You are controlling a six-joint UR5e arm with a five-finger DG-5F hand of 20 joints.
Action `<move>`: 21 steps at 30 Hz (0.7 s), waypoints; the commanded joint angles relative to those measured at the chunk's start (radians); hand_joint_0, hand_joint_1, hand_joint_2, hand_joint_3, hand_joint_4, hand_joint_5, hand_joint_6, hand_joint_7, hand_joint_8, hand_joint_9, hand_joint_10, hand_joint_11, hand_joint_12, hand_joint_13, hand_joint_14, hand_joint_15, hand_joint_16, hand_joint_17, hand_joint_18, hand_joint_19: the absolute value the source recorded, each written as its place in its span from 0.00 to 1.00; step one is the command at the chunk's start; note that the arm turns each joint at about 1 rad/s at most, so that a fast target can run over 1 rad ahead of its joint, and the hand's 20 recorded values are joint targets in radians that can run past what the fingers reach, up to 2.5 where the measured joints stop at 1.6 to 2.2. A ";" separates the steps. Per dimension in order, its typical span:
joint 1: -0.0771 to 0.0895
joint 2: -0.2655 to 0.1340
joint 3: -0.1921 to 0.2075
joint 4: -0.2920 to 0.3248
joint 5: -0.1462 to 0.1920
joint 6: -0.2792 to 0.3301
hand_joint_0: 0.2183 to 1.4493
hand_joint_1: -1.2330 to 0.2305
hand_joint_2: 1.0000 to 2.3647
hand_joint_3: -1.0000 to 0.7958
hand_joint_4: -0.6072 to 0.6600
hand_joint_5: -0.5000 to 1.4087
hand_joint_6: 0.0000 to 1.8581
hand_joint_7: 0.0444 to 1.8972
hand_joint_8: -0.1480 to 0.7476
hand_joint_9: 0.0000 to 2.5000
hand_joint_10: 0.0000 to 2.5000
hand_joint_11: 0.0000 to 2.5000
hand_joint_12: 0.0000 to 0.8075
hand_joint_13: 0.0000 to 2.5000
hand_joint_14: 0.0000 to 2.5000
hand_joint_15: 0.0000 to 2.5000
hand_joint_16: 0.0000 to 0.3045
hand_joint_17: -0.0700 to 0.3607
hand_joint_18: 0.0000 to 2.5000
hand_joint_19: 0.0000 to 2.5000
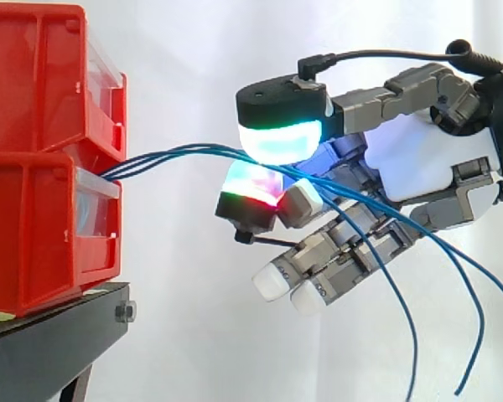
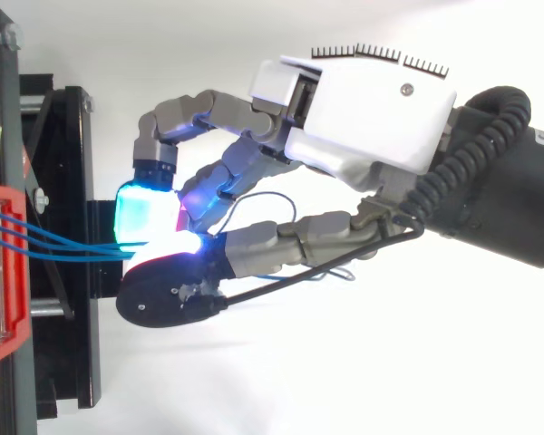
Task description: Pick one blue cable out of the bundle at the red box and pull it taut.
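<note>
My hand [image 1: 419, 159]: it comes in from the right in the side view, palm [image 2: 372, 109] turned sideways, with the fingers reaching toward the bins.
My grip: two glowing pads are drawn together on the blue cables [image 1: 176, 153]. The upper pad [image 1: 281, 141] glows cyan-green and the lower pad [image 1: 251, 188] glows red and green, and the strands pass between them.
What I cannot tell: how many of the strands the two pads actually clamp.
My other fingers: half bent below the pinch, their white pads [image 1: 272, 282] pointing down and to the left.
Blue cables, bin end: they leave the gap where the two red bins meet. From above, three strands [image 2: 72, 249] show fanned a little at the bin and closing into one bundle at my pads.
Blue cables, middle: between the bins and my pads they run almost straight, with a gentle bow.
Blue cables, free ends: past the pinch they cross in front of my fingers and hang down to the lower right, spreading apart.
Red bins: the upper bin [image 1: 33, 75] sits stacked on the lower bin [image 1: 33, 234], at the left.
Stand [image 1: 50, 335]: black, under the lower bin.
Behind: a white curtain [image 1: 193, 50].
</note>
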 commanded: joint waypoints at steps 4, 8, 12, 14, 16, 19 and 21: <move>0.000 0.000 -0.001 0.000 0.000 0.000 0.30 0.31 0.02 0.51 0.60 0.16 0.47 0.73 0.50 0.39 0.01 0.44 0.53 0.27 0.00 0.14 0.20 0.48 0.24 0.14; 0.000 0.001 0.000 0.000 0.000 0.000 0.29 0.33 0.01 0.55 0.57 0.17 0.48 0.75 0.52 0.42 0.01 0.44 0.56 0.29 0.00 0.14 0.21 0.50 0.26 0.14; 0.000 0.000 0.000 0.000 0.000 0.000 0.30 0.33 0.01 0.56 0.53 0.17 0.48 0.75 0.53 0.43 0.01 0.44 0.57 0.29 0.00 0.14 0.22 0.51 0.27 0.13; 0.000 0.000 0.000 0.000 0.000 0.000 0.32 0.32 0.02 0.55 0.53 0.17 0.48 0.75 0.50 0.42 0.01 0.45 0.55 0.28 0.00 0.14 0.20 0.49 0.26 0.13; 0.000 0.001 -0.001 0.000 0.000 0.000 0.33 0.31 0.02 0.52 0.54 0.16 0.49 0.75 0.50 0.41 0.01 0.45 0.53 0.28 0.00 0.14 0.19 0.47 0.25 0.14; 0.001 0.000 -0.001 0.000 0.000 0.000 0.35 0.29 0.02 0.49 0.56 0.16 0.49 0.73 0.51 0.40 0.01 0.45 0.53 0.28 0.00 0.14 0.19 0.47 0.26 0.13; 0.000 0.000 0.000 0.000 0.000 0.000 0.37 0.27 0.02 0.45 0.58 0.16 0.48 0.75 0.51 0.40 0.01 0.45 0.53 0.28 0.00 0.14 0.19 0.47 0.26 0.12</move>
